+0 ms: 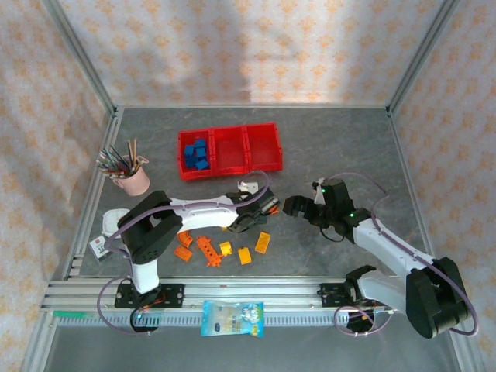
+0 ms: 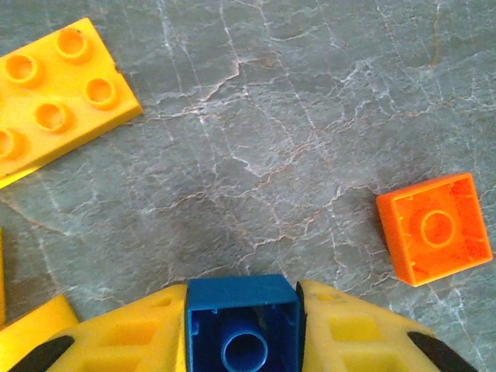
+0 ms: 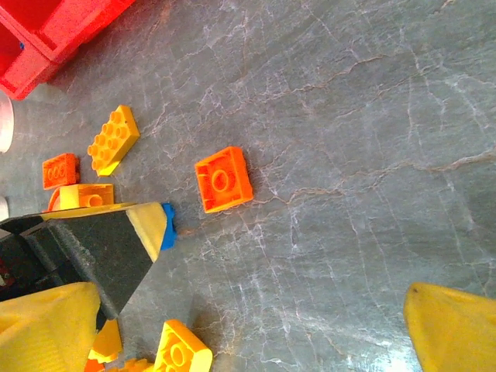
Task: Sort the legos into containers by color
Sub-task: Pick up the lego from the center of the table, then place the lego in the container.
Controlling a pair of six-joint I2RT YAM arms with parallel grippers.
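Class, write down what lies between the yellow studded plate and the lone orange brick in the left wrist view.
Nothing: in the left wrist view the grey table between the yellow plate and orange brick is bare.

We see a grey table veined with pale, marble-like cracks. The walls are cream with a repeating orange flower print. The bins are bright red, and the bricks in the left one are blue. The cup is pink, and the packet is blue and white.

In the left wrist view we see a dark blue brick between the left fingers, which are yellow with black outer ends. The flat studded brick is yellow-orange and the square brick a deeper orange. The right fingers are yellow too. The left arm and the right arm are white and black.
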